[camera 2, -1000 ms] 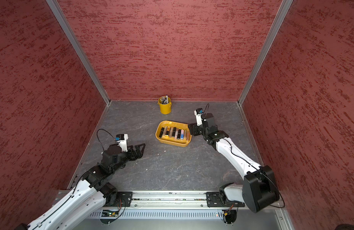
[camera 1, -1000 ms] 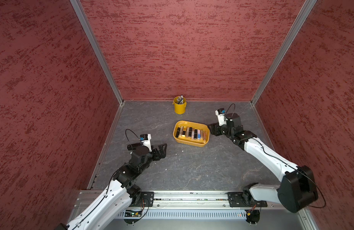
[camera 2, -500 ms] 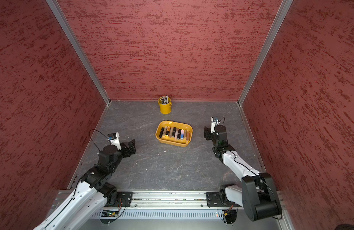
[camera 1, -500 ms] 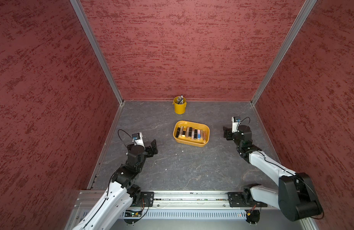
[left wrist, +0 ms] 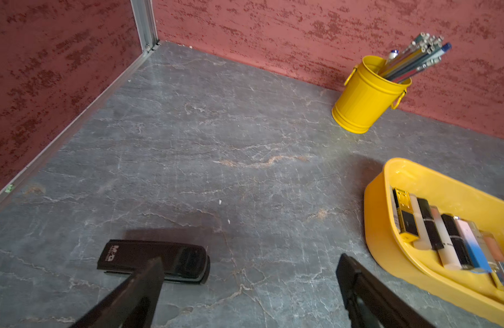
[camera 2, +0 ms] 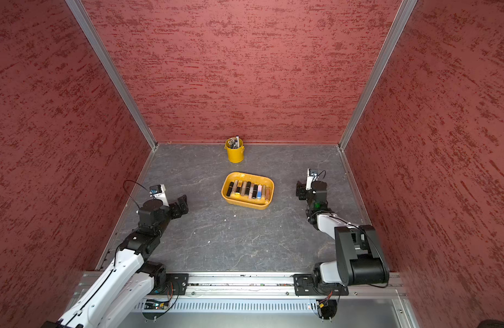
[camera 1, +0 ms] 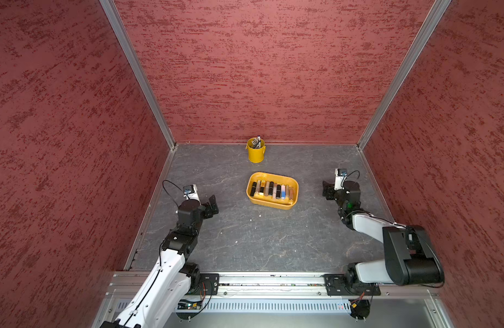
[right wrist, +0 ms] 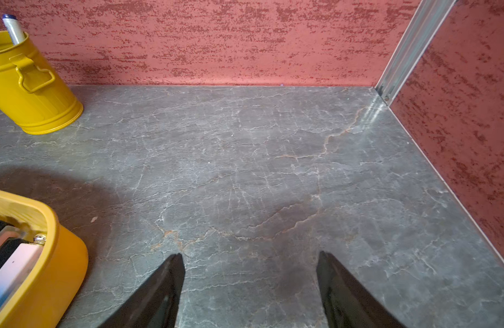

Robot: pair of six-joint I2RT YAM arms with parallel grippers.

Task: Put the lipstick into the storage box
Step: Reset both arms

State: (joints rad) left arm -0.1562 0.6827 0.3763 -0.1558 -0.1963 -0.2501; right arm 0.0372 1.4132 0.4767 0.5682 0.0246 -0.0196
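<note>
The storage box (camera 1: 269,205) sits near the middle of the grey stone-patterned table (camera 1: 259,241), and a row of lipsticks (camera 1: 270,190) lies side by side inside it, black, pale, gold and one pink-and-blue. Behind it, close to the back wall, stands a yellow bucket (camera 1: 255,153) with pencils and pens (left wrist: 415,56) sticking out at a slant. The left gripper (camera 1: 212,203) is well off to the box's left, well above the table with its jaws spread as wide as they go and nothing between them. A black oblong item with a pale logo (left wrist: 125,252) lies flat on the table by it. In the left wrist view one fingertip (left wrist: 151,272) stands in front of that item, but they do not touch. The right gripper (camera 1: 327,190) hangs well off to the box's right, jaws parted fairly wide over bare table and holding nothing; its wrist view shows a corner of the box beside it.
</note>
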